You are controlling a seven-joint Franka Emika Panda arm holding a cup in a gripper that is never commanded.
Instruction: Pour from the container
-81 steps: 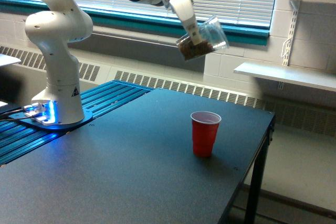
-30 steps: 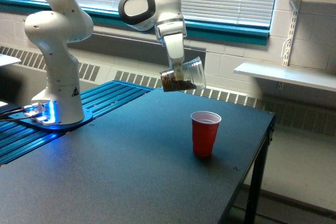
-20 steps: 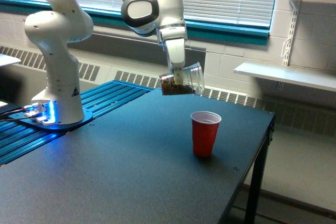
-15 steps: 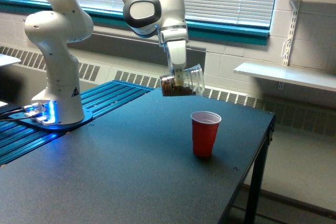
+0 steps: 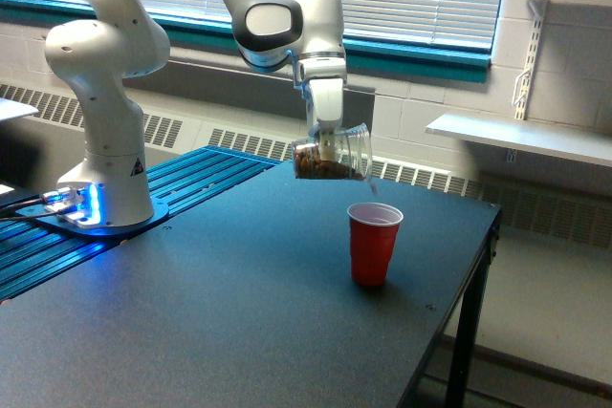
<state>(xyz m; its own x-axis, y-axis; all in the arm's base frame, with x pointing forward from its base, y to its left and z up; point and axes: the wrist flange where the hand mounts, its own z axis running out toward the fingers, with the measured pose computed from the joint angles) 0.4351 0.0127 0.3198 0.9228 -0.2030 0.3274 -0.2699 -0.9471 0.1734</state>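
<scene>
Pouring cleanly calls for a slow, steady tilt: the gripper has its jaws clamped on the container, tipped nearly sideways, mouth just above and beside the red cup; a few grains perhaps already falling.

Clear plastic cup, tipped sideways (brown granules inside), held in air

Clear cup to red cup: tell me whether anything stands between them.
Nothing visible does. The clear cup, tipped on its side in the gripper, hangs above and to the exterior view's left of the red cup, with only open air between them.
</scene>
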